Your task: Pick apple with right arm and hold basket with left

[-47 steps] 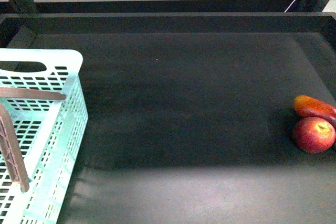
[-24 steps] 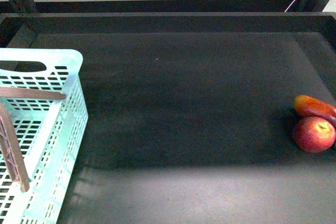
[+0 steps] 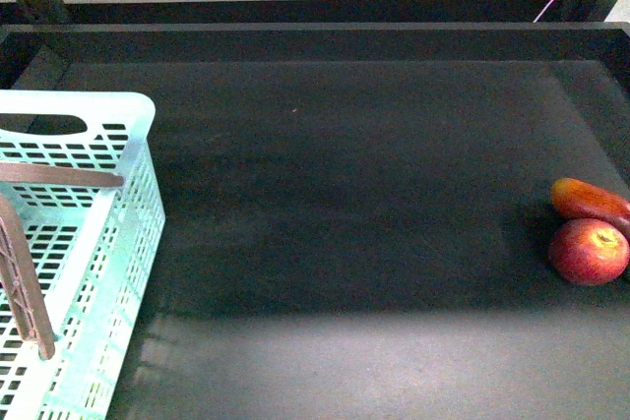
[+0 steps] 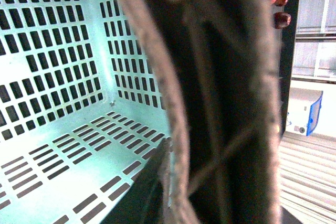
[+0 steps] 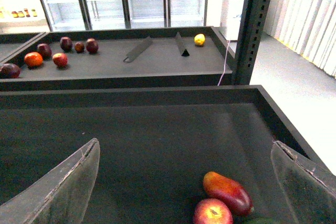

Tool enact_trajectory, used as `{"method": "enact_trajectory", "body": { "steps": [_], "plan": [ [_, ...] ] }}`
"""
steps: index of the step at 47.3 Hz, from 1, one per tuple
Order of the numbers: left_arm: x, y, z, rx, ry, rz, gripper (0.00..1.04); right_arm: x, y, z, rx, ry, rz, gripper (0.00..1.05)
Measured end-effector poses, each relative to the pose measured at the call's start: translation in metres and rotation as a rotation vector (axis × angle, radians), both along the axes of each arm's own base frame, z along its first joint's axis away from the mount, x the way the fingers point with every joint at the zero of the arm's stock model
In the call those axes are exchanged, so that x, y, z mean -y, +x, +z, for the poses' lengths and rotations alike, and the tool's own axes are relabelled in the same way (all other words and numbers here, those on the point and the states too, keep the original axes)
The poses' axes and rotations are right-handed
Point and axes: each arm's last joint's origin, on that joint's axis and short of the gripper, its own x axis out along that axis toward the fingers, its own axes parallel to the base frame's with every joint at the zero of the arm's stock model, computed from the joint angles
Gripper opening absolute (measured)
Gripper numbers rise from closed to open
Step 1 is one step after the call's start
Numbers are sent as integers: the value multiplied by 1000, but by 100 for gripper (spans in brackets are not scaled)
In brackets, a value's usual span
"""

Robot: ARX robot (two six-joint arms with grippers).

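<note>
reach for the fruit not yet made, i judge. mint-green slotted plastic basket (image 3: 133, 233) at 8 o'clock; left claw's state can't be told. round red apple (image 3: 589, 252) at 4 o'clock, right claw (image 5: 184, 141) wide apart above it; next, descend clear of the elongated red-orange fruit (image 3: 591, 201) behind.

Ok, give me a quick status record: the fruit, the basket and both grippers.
target: round red apple with yellowish stem patch, on dark tabletop, far right, ungrasped
neighbour: elongated red-orange fruit, just behind the apple, apparently touching
container: mint-green slotted plastic basket, far left
right arm: right gripper open, hovers above the tabletop short of the apple
left arm: left gripper not clearly seen; its camera looks into the basket
</note>
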Motion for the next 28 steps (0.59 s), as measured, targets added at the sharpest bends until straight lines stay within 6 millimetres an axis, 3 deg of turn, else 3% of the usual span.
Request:
{"method": "enact_trajectory", "body": {
  "steps": [3,13,28],
  "plan": [
    [0,2,3,6,-3,3,7,0,0,0,0,0,0,96],
    [14,4,12,-7,20,-34,6,0,0,0,0,0,0,96],
    [77,32,55,92,75,-277,6,0,0,0,0,0,0,96]
  ]
}}
